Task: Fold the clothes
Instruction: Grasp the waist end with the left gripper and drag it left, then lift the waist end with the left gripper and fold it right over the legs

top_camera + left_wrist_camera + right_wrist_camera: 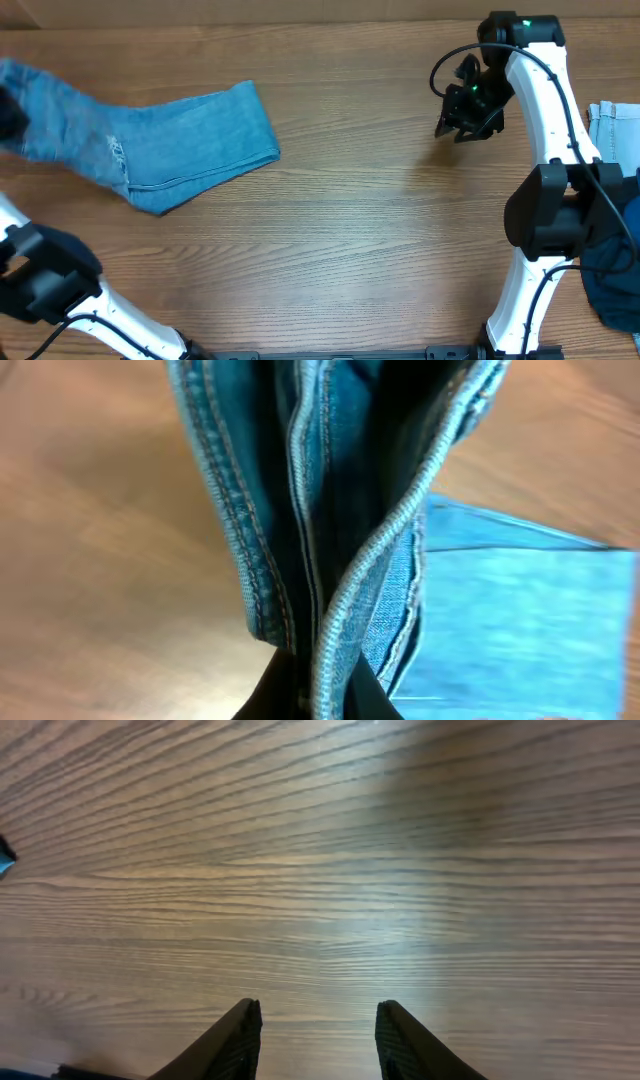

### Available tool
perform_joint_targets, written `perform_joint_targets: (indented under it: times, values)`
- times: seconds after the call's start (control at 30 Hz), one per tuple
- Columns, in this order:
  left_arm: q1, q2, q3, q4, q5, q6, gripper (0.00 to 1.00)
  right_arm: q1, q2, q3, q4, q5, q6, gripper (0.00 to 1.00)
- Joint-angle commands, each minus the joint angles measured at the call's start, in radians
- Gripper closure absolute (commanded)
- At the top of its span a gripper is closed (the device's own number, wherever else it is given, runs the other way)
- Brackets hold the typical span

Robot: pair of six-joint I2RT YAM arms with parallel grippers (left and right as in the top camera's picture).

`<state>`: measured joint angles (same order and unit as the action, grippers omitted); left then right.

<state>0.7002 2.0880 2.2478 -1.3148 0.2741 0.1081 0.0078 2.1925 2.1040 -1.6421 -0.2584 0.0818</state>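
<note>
Jeans (pixel 170 150): light blue washed denim, paler faded patches mid-leg; seams carry pale stitching in double rows, darker blue inside folds; table (pixel 360 240): brown wood, fine parallel grain, lighter sheen patch; right arm (pixel 548 95): white links, black joints, green light at top; right gripper (pixel 318 1035): black; right-edge cloth (pixel 615 275): dark navy, possibly bluer patch beneath, view cropped

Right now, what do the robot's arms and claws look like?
The right arm and left arm are white tubes with chunky black joints. A black cable loops beside a little green light. The right claw has two black pointed fingers.
</note>
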Motion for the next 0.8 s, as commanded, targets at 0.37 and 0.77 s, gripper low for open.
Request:
perform_joint_targets:
  times: [0.37,0.77]
  values:
    - [-0.697,-0.033,0.083,-0.047,-0.176,0.014,0.95,0.004,-0.059,0.031,0.014,-0.032,-0.003,0.59]
    - [-0.878,0.203,0.082,-0.072,-0.213,-0.071,0.96,0.005,-0.059,0.031,0.001,-0.035,-0.005,0.58]
